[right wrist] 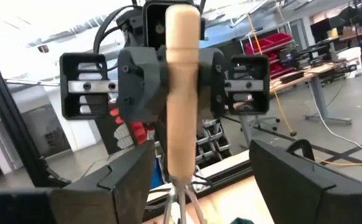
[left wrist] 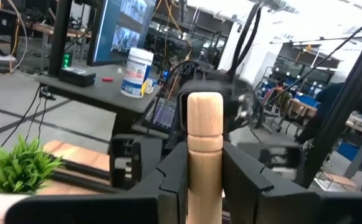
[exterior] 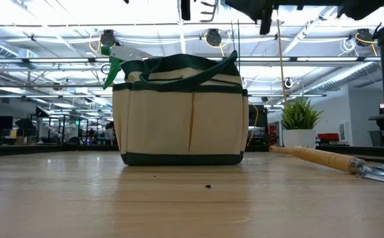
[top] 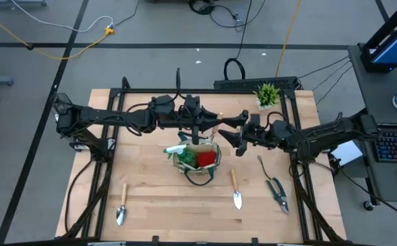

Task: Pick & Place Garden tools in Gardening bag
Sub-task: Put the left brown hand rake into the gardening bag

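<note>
The tan gardening bag stands upright on its base at the table's middle, also in the low view. A green spray bottle and the red-black glove are inside it. My left gripper is shut on the wooden-handled rake above the bag. My right gripper is open and faces it from the right; its fingers stand on either side of the rake, apart from it. Two trowels and the pruning shears lie flat on the table. My left gripper pinches the rake's wooden handle between its two fingers, below the handle's rounded free end. The fingers come level from the table's left and lie across the handle. The rake hangs upright, tines down, lifted clear above the bag.
A small potted plant stands at the table's far right, also in the low view. One trowel's handle lies right of the bag. The near part of the table between the tools is bare wood.
</note>
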You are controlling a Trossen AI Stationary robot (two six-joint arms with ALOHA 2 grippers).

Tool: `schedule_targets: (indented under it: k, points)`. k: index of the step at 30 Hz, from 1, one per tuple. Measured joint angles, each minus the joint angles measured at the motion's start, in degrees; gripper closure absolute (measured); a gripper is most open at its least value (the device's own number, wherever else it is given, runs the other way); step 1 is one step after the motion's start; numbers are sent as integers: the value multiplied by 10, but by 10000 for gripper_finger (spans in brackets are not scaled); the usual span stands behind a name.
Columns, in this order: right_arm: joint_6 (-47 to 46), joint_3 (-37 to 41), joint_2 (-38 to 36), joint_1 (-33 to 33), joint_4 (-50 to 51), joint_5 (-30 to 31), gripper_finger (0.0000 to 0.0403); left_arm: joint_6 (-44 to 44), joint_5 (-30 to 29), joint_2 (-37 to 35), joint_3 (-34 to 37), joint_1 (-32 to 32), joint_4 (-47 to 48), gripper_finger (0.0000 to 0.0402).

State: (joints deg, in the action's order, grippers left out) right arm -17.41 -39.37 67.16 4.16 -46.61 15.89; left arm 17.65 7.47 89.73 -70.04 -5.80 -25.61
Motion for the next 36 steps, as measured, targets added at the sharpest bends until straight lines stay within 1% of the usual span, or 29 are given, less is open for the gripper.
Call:
schedule_targets:
  k: [4, 12, 15, 19, 33, 34, 36]
  points:
    - [1, -25, 18, -4, -1, -27, 151, 0, 0, 0, 0, 0, 11, 329]
    - [4, -54, 47, -9, 1, -27, 152, -7, 0, 0, 0, 0, 11, 329]
    - [5, -55, 50, -9, 4, -27, 159, -7, 0, 0, 0, 0, 19, 329]
    - [5, -55, 49, -9, 22, -27, 189, -11, 0, 0, 0, 0, 19, 329]
    - [19, -55, 49, -12, 27, -27, 332, -12, 3, 0, 0, 0, 20, 329]
    - [18, -55, 49, -12, 27, -27, 340, -12, 3, 0, 0, 0, 20, 329]
    - [19, -55, 49, -13, 29, -28, 341, -12, 3, 0, 0, 0, 28, 329]
